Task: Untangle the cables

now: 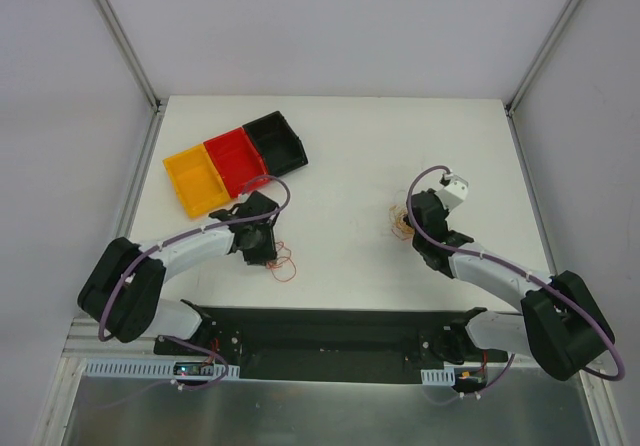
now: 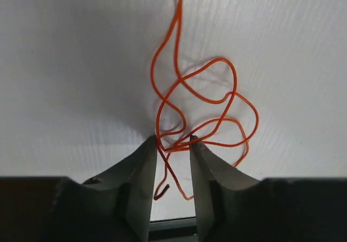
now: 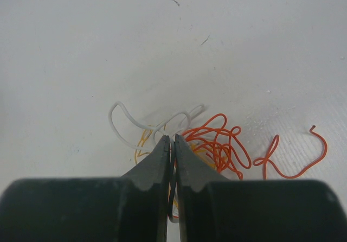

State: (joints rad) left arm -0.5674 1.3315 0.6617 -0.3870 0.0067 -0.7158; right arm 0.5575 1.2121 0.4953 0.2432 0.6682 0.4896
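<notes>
Plainly, two separate piles to read here. Toward the near edge of the counter [image 1: 350,166], left of its middle: a loose orange cable [image 2: 200,106], lying directly ahead of the left end effector [image 2: 173,140] and reaching back between its jaws. Jaws standing apart, a couple of strands threaded through the gap, nothing visibly pinched (tail end curling back under the fingers). Long axis running straight out from the fingertips, free tip pointing farthest ahead, loops bulging to the right of that line in the wrist view. From above, spreads from the end effector toward the counter's middle, along the near edge.

Over to the right of the middle, about halfway up the counter: the tangle of cables [image 3: 211,144], orange, yellow and white loops heaped together, touching the tips of the right end effector [image 3: 172,139]. Jaws there pressed almost together, seemingly clamped on one thin strand running down between them; cannot tell which colour. Heap spreading mostly across the fingers' line, wider to the right than to the left, so no single clear direction.

Judging by nearness: right arm for the tangle, left arm for the orange cable, the two piles well apart. Probably calls for drawing the pinched strand back along the fingers' own line, away from the heap.
</notes>
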